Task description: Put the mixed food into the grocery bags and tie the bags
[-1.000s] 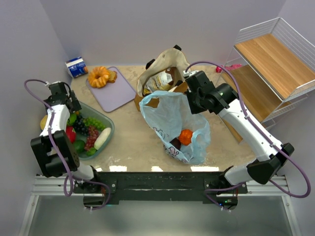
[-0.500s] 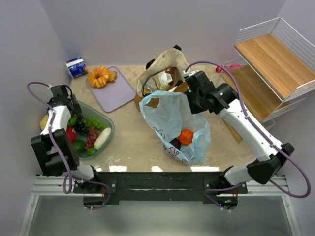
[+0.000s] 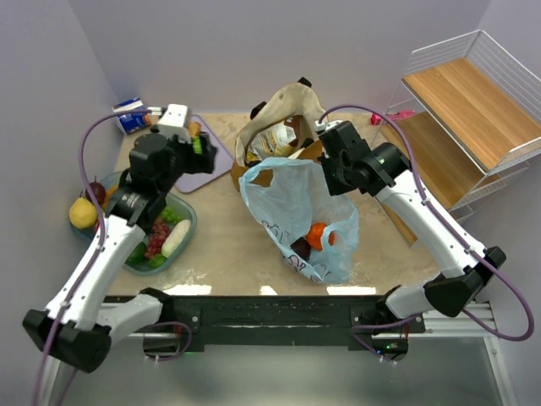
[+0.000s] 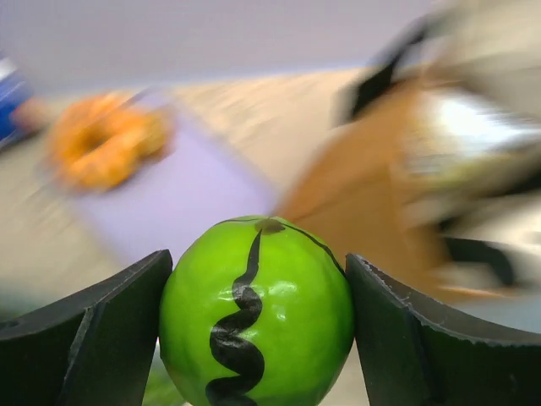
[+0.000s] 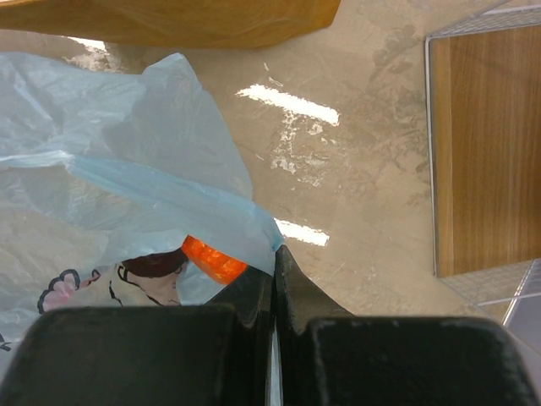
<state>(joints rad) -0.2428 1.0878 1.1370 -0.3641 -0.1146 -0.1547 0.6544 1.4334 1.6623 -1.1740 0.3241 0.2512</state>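
Note:
My left gripper (image 3: 199, 145) is shut on a small green watermelon (image 4: 256, 311), which also shows in the top view (image 3: 198, 145); it holds the watermelon in the air above the lilac board, left of the bags. My right gripper (image 3: 324, 173) is shut on the rim of the light-blue plastic bag (image 3: 297, 211), holding it up; its jaws pinch the bag's edge (image 5: 254, 222). An orange (image 3: 319, 234) and a dark plum (image 3: 300, 248) lie inside that bag. The mustard-tan tote (image 3: 283, 127) stands open behind it with packets inside. A yellow pear (image 3: 82, 213) lies at the far left.
A teal tub (image 3: 188, 222) at the left holds grapes and other fruit. A lilac board (image 3: 215, 161) carries an orange ring pastry (image 4: 100, 148). A blue carton (image 3: 130, 114) stands at the back left. A white wire rack with wooden shelves (image 3: 461, 110) stands at the right.
My left arm has swung up from the tub and rightward, now carrying the small green watermelon over the lilac board. The right gripper still holds the bag's rim in the same place.

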